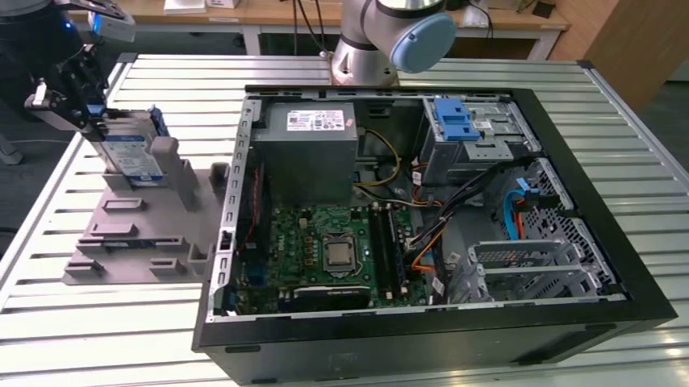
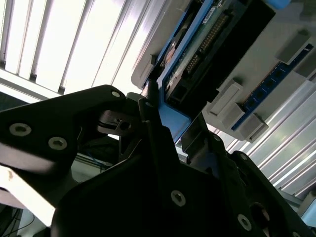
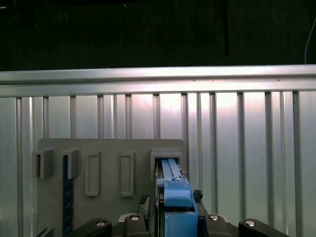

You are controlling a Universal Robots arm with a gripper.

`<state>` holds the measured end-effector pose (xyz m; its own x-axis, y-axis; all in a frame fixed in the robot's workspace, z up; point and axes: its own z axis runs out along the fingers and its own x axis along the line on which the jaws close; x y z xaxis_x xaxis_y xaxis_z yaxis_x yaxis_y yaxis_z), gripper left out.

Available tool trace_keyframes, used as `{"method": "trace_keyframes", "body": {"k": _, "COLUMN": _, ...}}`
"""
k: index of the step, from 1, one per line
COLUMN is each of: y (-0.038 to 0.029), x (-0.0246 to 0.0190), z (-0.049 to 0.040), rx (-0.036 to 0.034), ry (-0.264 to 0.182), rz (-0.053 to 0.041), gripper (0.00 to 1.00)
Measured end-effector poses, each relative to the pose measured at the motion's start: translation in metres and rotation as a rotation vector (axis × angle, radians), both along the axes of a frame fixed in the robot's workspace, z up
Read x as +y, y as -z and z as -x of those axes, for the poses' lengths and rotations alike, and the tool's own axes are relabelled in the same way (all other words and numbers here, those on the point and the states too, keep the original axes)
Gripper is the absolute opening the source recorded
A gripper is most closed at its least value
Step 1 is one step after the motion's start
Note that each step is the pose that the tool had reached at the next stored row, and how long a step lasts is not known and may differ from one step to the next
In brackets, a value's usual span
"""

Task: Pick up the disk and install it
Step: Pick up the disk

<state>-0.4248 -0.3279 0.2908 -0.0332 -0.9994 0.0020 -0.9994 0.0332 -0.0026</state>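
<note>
Gripper point(image 1: 92, 119) fingers point(image 2: 152, 121) narrow, pinching blue carrier point(image 3: 175, 192) edge of disk point(image 1: 127, 153). Disk upright between fingers, far end seated in grey holder point(image 1: 140, 234) slot. Likely rigid, fairly heavy, shock-sensitive; smooth plastic may slip. Hold by carrier rails, off circuit board point(image 2: 207, 37).

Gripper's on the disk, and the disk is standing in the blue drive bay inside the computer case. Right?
Not quite. The gripper is on the disk, but the disk stands on edge in the grey holder on the table, outside the computer case on the exterior view's left. The exterior view shows this.
</note>
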Motion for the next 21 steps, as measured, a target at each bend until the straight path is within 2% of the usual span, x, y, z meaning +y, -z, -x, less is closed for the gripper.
{"method": "trace_keyframes", "body": {"k": 7, "y": 0.0002, "x": 0.0000, "z": 0.0000, "rx": -0.0001, "ry": 0.000, "rz": -0.0001, "gripper": 0.43}}
{"method": "trace_keyframes", "body": {"k": 8, "y": 0.0002, "x": 0.0000, "z": 0.0000, "rx": -0.0001, "ry": 0.000, "rz": 0.0000, "gripper": 0.36}}
{"method": "trace_keyframes", "body": {"k": 17, "y": 0.0001, "x": 0.0000, "z": 0.0000, "rx": -0.0004, "ry": 0.000, "rz": -0.0002, "gripper": 0.36}}
{"method": "trace_keyframes", "body": {"k": 21, "y": -0.0028, "x": 0.0000, "z": 0.0000, "rx": -0.0002, "ry": 0.000, "rz": -0.0001, "gripper": 0.36}}
